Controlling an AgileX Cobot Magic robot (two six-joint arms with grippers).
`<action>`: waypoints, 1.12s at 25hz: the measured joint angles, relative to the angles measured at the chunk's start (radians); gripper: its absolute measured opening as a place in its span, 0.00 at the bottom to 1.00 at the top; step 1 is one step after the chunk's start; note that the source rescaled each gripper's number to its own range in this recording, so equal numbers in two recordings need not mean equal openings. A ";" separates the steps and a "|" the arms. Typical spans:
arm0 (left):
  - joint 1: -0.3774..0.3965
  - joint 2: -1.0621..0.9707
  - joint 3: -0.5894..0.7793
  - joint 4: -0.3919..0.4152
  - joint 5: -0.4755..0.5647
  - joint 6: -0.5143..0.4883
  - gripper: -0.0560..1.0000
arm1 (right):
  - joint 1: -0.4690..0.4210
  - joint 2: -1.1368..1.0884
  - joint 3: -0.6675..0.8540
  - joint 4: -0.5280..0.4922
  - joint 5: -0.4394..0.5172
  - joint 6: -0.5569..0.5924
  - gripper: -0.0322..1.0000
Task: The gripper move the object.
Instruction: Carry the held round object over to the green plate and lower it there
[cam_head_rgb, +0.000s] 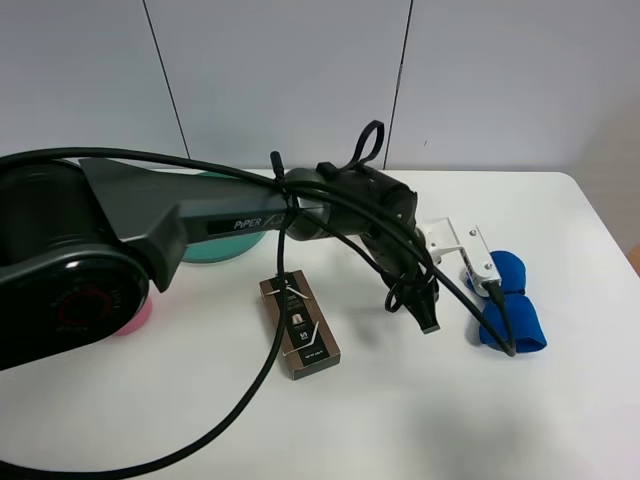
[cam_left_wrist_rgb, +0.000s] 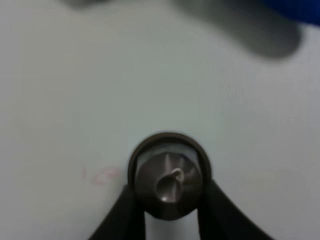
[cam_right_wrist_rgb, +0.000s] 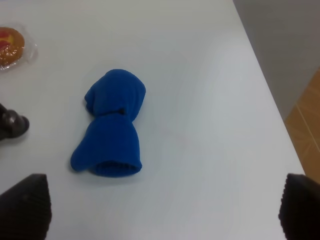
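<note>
In the left wrist view my left gripper (cam_left_wrist_rgb: 172, 202) is shut on the object, a tiny dark grey metallic capsule (cam_left_wrist_rgb: 169, 172) with a round rim, one black finger on each side. It is low over or on the white table; I cannot tell which. In the exterior high view this gripper (cam_head_rgb: 425, 312) reaches across to the right, pointing down beside a blue cloth (cam_head_rgb: 510, 300), and hides the capsule. In the right wrist view the capsule (cam_right_wrist_rgb: 12, 125) shows at the frame's edge. My right gripper (cam_right_wrist_rgb: 165, 215) is open and empty above the table, its fingertips (cam_right_wrist_rgb: 30, 205) wide apart.
A rolled blue cloth (cam_right_wrist_rgb: 112, 127) lies close to the capsule. A brown capsule box (cam_head_rgb: 300, 325) lies mid-table. A teal plate (cam_head_rgb: 225, 245) and a pink object (cam_head_rgb: 135, 318) sit at the left. A wrapped orange snack (cam_right_wrist_rgb: 10, 45) lies beyond the cloth. The table's right edge (cam_right_wrist_rgb: 265, 90) is near.
</note>
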 joint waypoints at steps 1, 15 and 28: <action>0.000 -0.024 -0.002 0.000 0.007 0.000 0.05 | 0.000 0.000 0.000 0.000 0.000 0.000 1.00; 0.093 -0.149 -0.002 -0.003 0.214 -0.153 0.05 | 0.000 0.000 0.000 0.000 0.000 0.000 1.00; 0.457 -0.225 -0.002 0.148 0.294 -0.374 0.05 | 0.000 0.000 0.000 0.000 0.000 0.000 1.00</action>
